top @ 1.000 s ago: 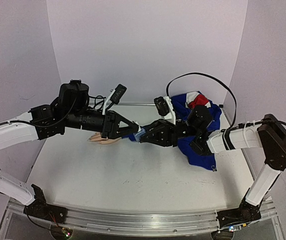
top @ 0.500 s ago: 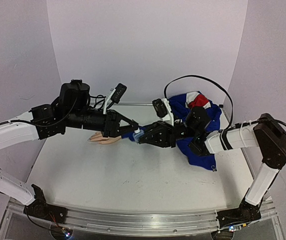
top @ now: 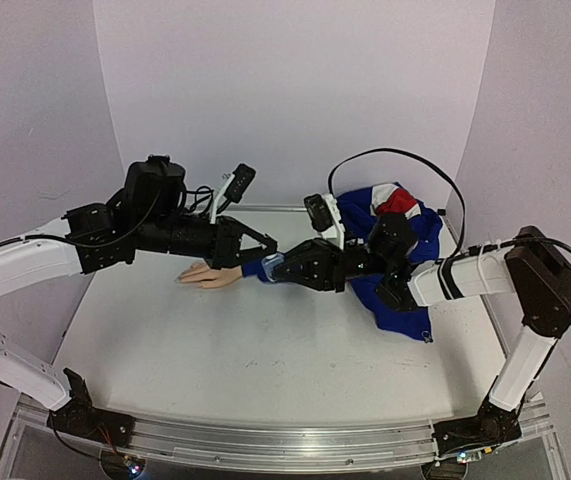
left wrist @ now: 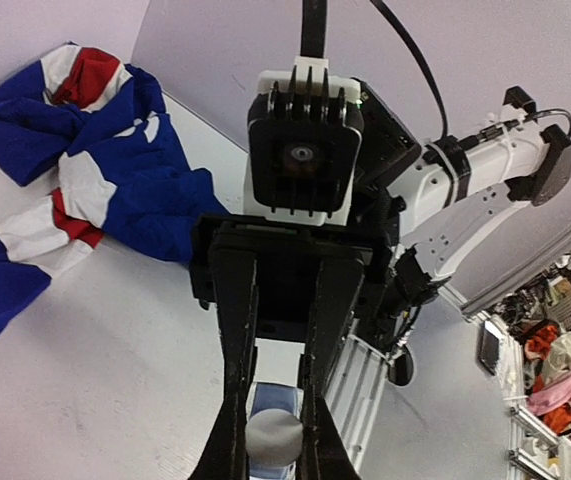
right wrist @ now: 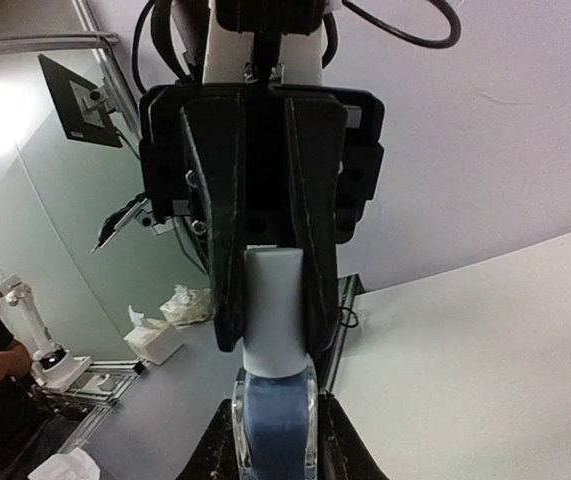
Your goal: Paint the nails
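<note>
A pale mannequin hand (top: pixel 208 275) with a blue cuff lies on the white table, fingers pointing left. Its nails are too small to make out. Just right of the cuff, a small clear bottle (right wrist: pixel 275 425) of blue polish is held level above the table. My right gripper (right wrist: pixel 275 420) is shut on the bottle's glass body. My left gripper (left wrist: pixel 273 432) faces it and is shut on the pale cap (right wrist: pixel 275 300), whose round end (left wrist: pixel 273 438) shows between the left fingers. In the top view the two grippers (top: pixel 270 262) meet nose to nose over the hand's wrist.
A crumpled blue, red and white cloth (top: pixel 397 218) lies at the back right of the table, under the right arm. A black cable (top: pixel 405 158) arcs above it. Pale walls close the table on three sides.
My left gripper has closed onto the bottle's cap and has shifted slightly right. The right gripper has kept its grip on the bottle and has barely moved.
</note>
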You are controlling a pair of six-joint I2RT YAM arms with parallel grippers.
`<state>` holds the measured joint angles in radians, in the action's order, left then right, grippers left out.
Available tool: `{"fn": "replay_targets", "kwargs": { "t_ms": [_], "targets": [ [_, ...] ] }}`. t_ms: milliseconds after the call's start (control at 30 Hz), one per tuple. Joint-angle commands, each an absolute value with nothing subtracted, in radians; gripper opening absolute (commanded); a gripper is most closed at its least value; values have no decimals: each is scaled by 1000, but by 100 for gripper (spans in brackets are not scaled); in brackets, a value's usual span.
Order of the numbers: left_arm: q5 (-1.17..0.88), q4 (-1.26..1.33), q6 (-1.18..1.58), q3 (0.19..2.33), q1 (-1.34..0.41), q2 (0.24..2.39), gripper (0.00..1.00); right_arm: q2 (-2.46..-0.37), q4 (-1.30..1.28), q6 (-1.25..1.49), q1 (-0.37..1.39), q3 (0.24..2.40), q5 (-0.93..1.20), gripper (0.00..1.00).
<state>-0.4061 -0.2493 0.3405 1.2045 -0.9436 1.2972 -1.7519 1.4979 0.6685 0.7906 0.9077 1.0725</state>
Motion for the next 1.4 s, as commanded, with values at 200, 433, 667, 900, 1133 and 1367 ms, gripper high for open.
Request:
{"fn": "replay_targets", "kwargs": {
  "t_ms": [200,433,667,900,1133,1367],
  "targets": [
    [-85,-329,438,1256,-941,1327,0,-1593,881,102,1091,1032,-669,0],
    [-102,-336,469,1274,-941,1363,0,-1604,944,9,1141,1035,-641,0],
    [-146,-337,453,1270,-940,1345,13,-1543,971,54,1054,968,-97,0],
    [-208,-307,406,1223,-939,1259,68,-1528,1003,217,826,929,695,0],
    [-283,-249,382,1167,-939,1193,83,-1595,1096,320,779,951,1045,0],
    [-342,-247,366,1209,-939,1238,78,-1658,1311,489,781,960,1124,0]
  ]
}}
